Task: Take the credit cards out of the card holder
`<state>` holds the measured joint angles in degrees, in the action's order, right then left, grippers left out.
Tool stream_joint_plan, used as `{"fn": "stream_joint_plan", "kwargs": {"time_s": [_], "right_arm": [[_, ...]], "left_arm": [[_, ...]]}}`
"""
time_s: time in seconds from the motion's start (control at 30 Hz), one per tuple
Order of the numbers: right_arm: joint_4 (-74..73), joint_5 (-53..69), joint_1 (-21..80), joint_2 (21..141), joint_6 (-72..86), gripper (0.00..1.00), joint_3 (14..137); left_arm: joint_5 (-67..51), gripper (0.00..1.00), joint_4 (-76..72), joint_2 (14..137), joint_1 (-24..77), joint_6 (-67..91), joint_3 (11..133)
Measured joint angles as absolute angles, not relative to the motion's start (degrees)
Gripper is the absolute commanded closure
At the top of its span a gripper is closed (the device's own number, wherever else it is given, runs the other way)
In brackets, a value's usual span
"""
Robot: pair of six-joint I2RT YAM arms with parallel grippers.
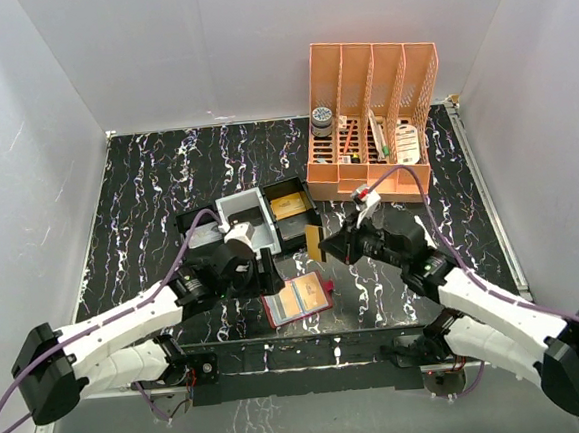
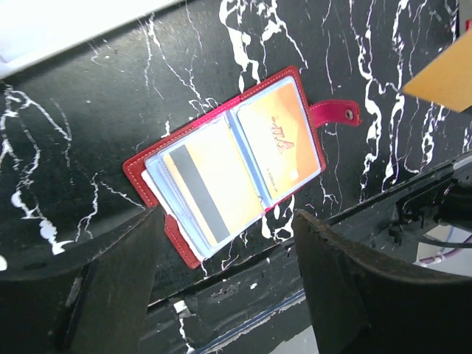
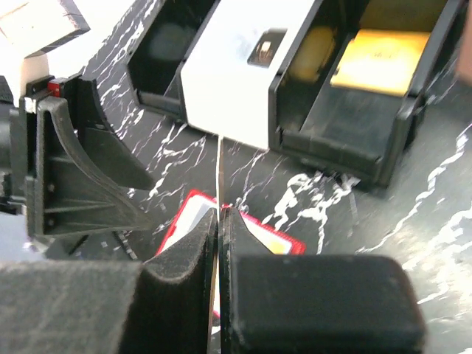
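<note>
A credit card (image 1: 314, 243), judged light, stiff and slippery, is pinched by its edge in the clenched right gripper (image 3: 219, 221) above the open card holder (image 2: 135, 166), while the left gripper (image 2: 228, 228) is spread wide over it, where sleeved cards (image 2: 280, 136) are best taken at exposed edges.

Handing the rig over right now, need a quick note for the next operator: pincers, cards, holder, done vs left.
Left pincer: open, empty, above the card holder, which lies unfolded and flat.
Right pincer: shut on a tan card, held on edge in the air between the holder and the black tray.
Done: holder opened; one orange card lies in a tray compartment; one card is out, in the right pincer.
Left: set that card down, then pull the cards that sit in the holder's sleeves, at least two showing.
</note>
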<state>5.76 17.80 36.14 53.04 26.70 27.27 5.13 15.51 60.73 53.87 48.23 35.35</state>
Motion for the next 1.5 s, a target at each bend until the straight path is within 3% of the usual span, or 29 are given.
{"fn": "stream_joint_plan", "kwargs": {"time_s": [0.2, 0.47, 1.2, 1.5], "right_arm": [[9.7, 16.1, 36.2, 44.4, 11.1, 1.0, 24.1], [8.8, 15.1, 36.5, 50.9, -5.1, 1.0, 28.1], [4.9, 6.4, 38.6, 86.6, -30.3, 1.0, 53.3], [5.0, 4.4, 38.6, 97.1, -38.0, 1.0, 59.9]], "left_arm": [[8.8, 0.19, 18.1, 54.6, 53.9, 49.6, 34.1], [11.1, 0.01, 21.1, 53.4, 53.9, 51.3, 32.7], [19.4, 0.01, 33.9, 47.0, 52.9, 61.8, 32.3], [16.8, 0.01, 32.6, 53.9, 52.6, 61.7, 32.0]]}}
